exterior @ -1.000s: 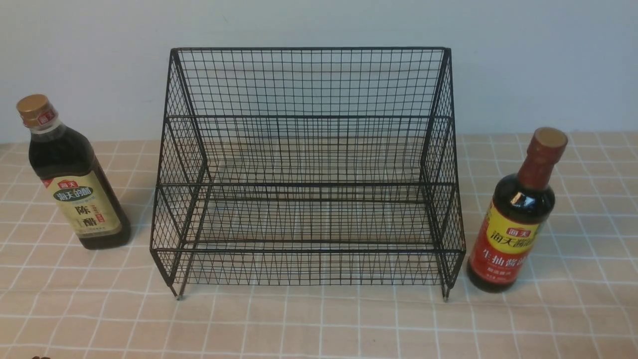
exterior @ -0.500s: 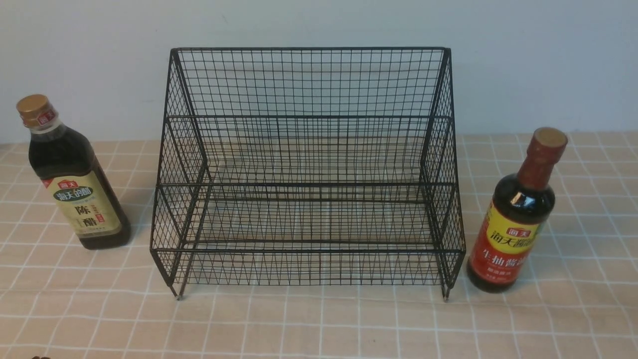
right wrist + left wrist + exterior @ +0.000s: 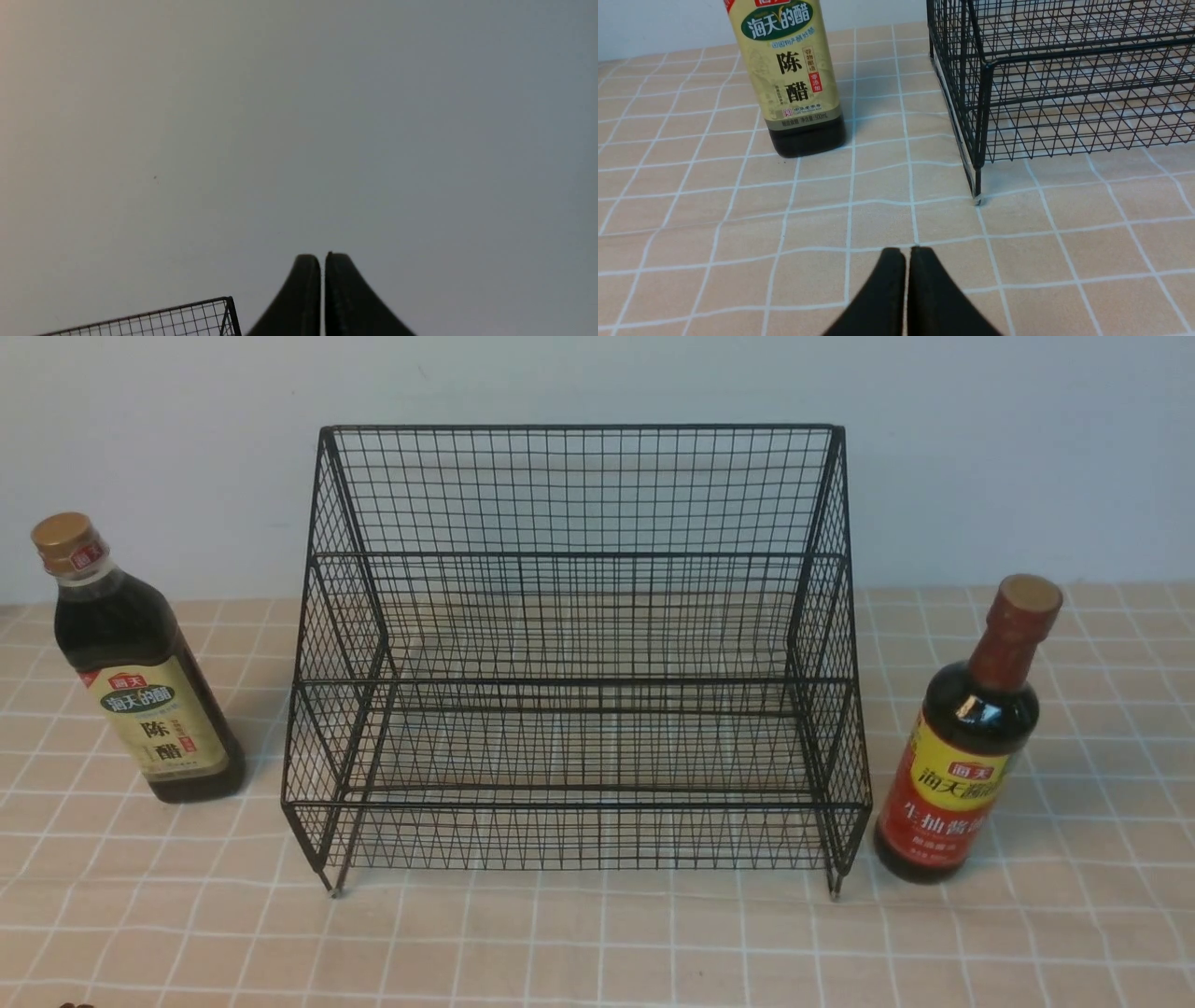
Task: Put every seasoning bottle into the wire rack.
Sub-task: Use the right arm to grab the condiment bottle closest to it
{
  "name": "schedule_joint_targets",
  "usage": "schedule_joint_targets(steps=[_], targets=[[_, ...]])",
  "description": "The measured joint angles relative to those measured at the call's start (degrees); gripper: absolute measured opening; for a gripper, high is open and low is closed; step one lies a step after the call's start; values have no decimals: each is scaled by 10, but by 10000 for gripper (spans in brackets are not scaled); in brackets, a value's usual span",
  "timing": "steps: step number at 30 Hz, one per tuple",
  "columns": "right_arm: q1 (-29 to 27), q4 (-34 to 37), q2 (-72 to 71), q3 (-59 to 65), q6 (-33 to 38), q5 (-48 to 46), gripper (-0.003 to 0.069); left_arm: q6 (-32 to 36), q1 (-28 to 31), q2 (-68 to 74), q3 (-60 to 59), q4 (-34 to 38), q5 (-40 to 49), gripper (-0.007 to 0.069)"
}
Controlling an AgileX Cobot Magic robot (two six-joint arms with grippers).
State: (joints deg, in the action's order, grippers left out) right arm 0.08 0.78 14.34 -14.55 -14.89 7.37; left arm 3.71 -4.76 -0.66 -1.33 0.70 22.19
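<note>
The black wire rack (image 3: 579, 555) stands empty in the middle of the table against the wall. A squarish seasoning bottle (image 3: 140, 681) with a gold cap and beige-green label stands upright to its left. A round seasoning bottle (image 3: 966, 756) with a red-brown neck and yellow-red label stands upright to its right. Neither arm shows in the front view. In the left wrist view, my left gripper (image 3: 907, 249) is shut and empty above the cloth, short of the squarish bottle (image 3: 794, 79) and the rack's corner foot (image 3: 978, 198). My right gripper (image 3: 323, 255) is shut and empty, facing the bare wall above a top corner of the rack (image 3: 205, 312).
A peach cloth with a white grid (image 3: 597, 943) covers the table. A plain pale wall (image 3: 1027, 448) rises right behind the rack.
</note>
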Motion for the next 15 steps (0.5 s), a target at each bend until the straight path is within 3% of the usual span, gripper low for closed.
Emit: schedule_joint_targets(steps=[5,10,13,15], targets=[[11,-98,151,-100,-63,0,71,0,0,0,0,0,0,-7],[69,-226,286,-168,-156,31,147,0,0,0,0,0,0,-7],[84,-257,336,-186,-179,45,181,0,0,0,0,0,0,-7],[91,-280,390,-199,-202,69,245,0,0,0,0,0,0,-7]])
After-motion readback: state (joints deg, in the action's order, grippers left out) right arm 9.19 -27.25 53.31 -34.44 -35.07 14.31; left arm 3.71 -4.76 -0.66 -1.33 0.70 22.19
